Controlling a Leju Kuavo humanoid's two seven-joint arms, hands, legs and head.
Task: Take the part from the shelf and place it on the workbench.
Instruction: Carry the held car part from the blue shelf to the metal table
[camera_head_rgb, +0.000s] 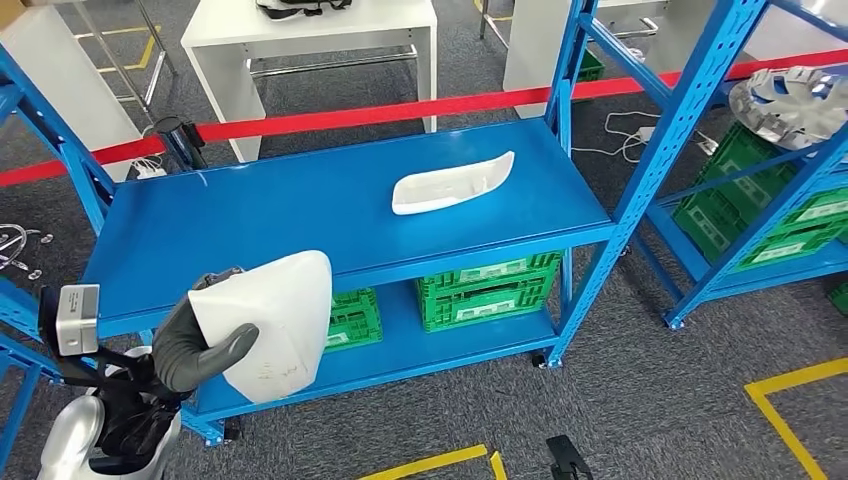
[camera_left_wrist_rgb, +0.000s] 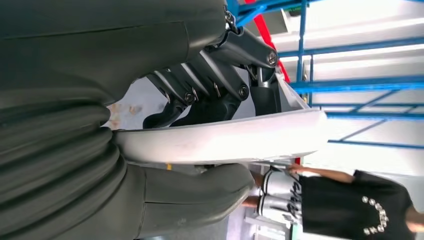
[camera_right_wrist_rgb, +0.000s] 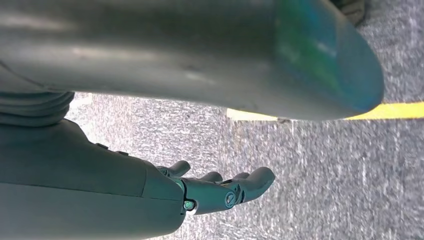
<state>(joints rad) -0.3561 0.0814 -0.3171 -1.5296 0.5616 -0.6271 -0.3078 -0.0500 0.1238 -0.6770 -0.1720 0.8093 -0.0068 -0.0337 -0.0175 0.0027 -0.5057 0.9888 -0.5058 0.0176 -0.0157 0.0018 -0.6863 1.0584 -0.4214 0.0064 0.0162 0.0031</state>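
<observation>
The white part (camera_head_rgb: 275, 320) is off the shelf (camera_head_rgb: 300, 215), gripped in the left hand (camera_head_rgb: 200, 345) before the shelf's front edge, thumb on one face, dark fingers (camera_left_wrist_rgb: 210, 95) behind. The right hand (camera_right_wrist_rgb: 220, 190) hangs empty, fingers loosely apart. A second white part (camera_head_rgb: 450, 183) lies on the shelf, well apart.

text: none legible | green crates (camera_head_rgb: 487, 291): white labels, too small to read

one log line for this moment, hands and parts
left hand: holds white curved plastic part | right hand: empty, hanging | second white part: on blue shelf
</observation>
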